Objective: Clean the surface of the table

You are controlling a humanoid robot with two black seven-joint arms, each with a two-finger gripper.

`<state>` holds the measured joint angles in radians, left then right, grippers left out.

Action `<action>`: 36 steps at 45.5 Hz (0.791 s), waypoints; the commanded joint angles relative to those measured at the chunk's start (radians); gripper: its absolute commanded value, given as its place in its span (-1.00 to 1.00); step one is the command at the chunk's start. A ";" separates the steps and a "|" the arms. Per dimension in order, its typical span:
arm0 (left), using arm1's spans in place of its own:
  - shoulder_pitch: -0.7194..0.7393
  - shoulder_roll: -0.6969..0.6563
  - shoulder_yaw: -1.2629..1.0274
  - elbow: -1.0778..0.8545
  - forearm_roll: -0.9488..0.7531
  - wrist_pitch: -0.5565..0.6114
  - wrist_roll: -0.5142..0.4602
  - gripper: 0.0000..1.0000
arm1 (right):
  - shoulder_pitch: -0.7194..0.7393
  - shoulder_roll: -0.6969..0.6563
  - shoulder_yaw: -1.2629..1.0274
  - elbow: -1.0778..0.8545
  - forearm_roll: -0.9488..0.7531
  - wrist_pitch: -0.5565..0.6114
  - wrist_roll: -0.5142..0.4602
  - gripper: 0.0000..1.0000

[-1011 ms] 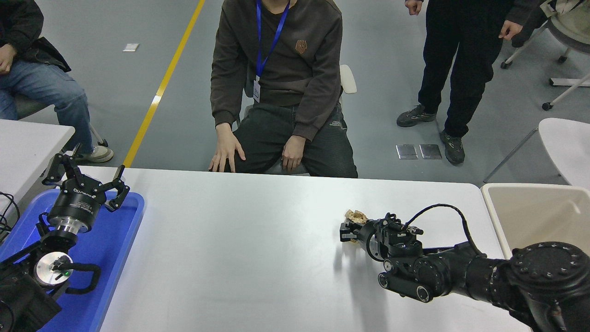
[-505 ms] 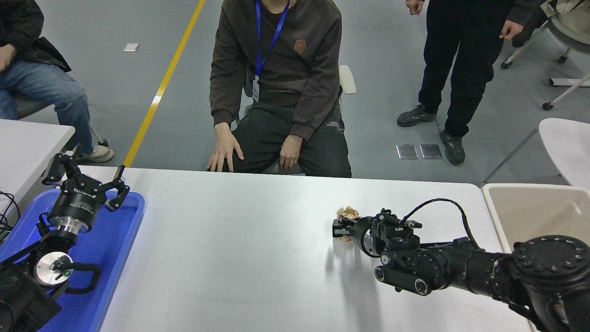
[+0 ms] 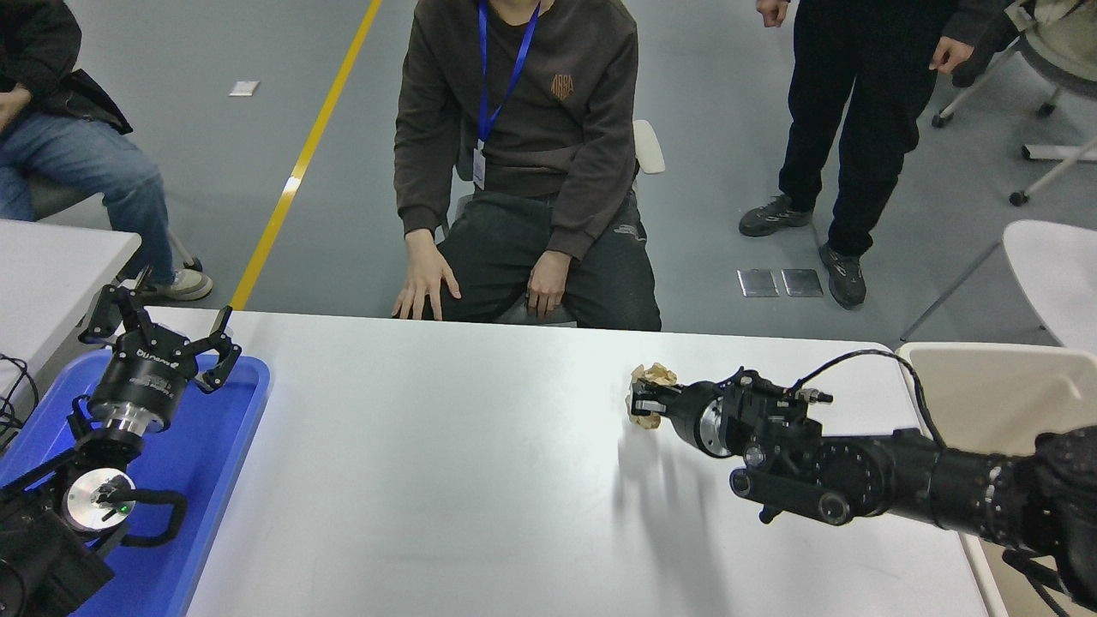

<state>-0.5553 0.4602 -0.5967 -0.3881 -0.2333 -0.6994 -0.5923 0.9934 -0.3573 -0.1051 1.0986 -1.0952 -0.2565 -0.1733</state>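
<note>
The table surface (image 3: pixel 446 480) is a wide white-grey top filling the lower half of the head view. My right gripper (image 3: pixel 643 401) is shut on a crumpled tan paper wad (image 3: pixel 653 374) and holds it above the table's right half; a shadow lies beneath it. The right arm reaches in from the right edge, pointing left. At the lower left my left gripper (image 3: pixel 158 330) is parked over the blue tray (image 3: pixel 214 446), its fingers spread open and holding nothing.
A beige bin (image 3: pixel 1003 394) stands off the table's right end. A person sits at the far side with both hands on their knees. Another person stands at the upper right, and a third sits at the upper left by a smaller white table (image 3: pixel 51 266).
The right gripper has lifted the paper wad off the table; its shadow now lies lower and apart from it. The arm has swung up and rightward. The left arm stayed still.
</note>
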 commanded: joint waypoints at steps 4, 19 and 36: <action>0.000 0.000 0.000 0.000 0.000 0.000 0.000 1.00 | 0.010 -0.261 0.088 0.270 0.011 0.006 0.003 -1.00; 0.000 0.000 0.000 0.000 0.000 0.000 0.000 1.00 | 0.024 -0.443 0.168 0.418 0.051 0.057 0.003 -1.00; 0.000 0.000 0.000 0.000 0.000 0.000 0.000 1.00 | 0.045 -0.575 0.251 0.471 0.074 0.121 0.003 -1.00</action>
<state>-0.5553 0.4602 -0.5967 -0.3880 -0.2331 -0.6994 -0.5921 1.0308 -0.8410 0.0867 1.5163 -1.0431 -0.1746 -0.1704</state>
